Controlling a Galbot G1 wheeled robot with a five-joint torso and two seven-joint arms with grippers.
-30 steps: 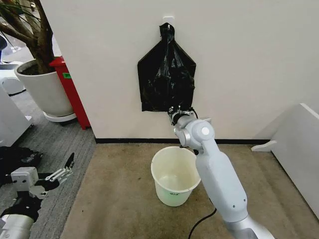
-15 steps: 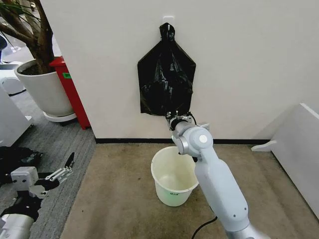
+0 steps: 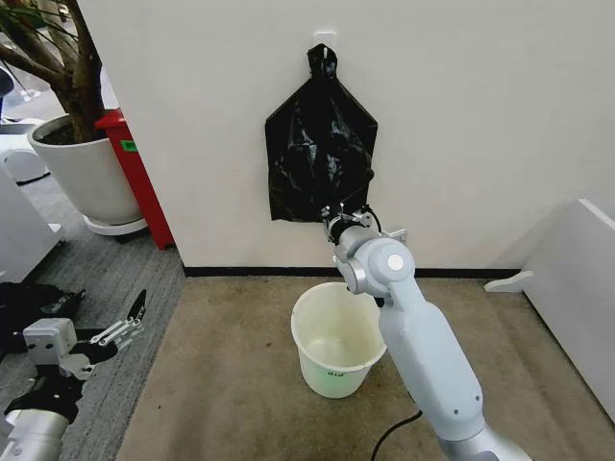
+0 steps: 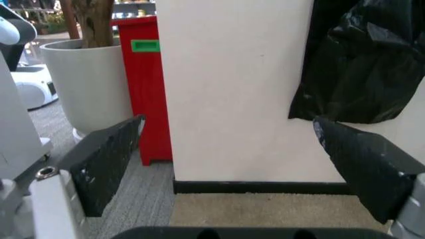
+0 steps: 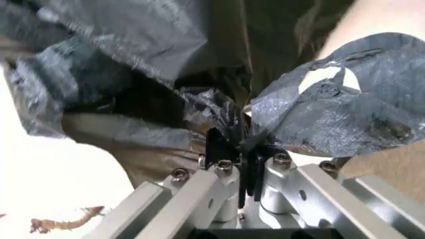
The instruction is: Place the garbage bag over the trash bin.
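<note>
White wall holds black bag bundle (image 3: 320, 144); right end effector (image 3: 338, 217) pinches plastic at its bottom edge. Trash bin (image 3: 336, 338) on the floor unlined. Left end effector (image 3: 128, 325) wide, idle. Early stage.

Bright even indoor light; right-wrist close-up blurred.

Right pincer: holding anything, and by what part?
Yes. The right pincer is shut on a fold of black plastic at the lower edge of the black bag bundle on the wall. The left pincer is open and holds nothing.
</note>
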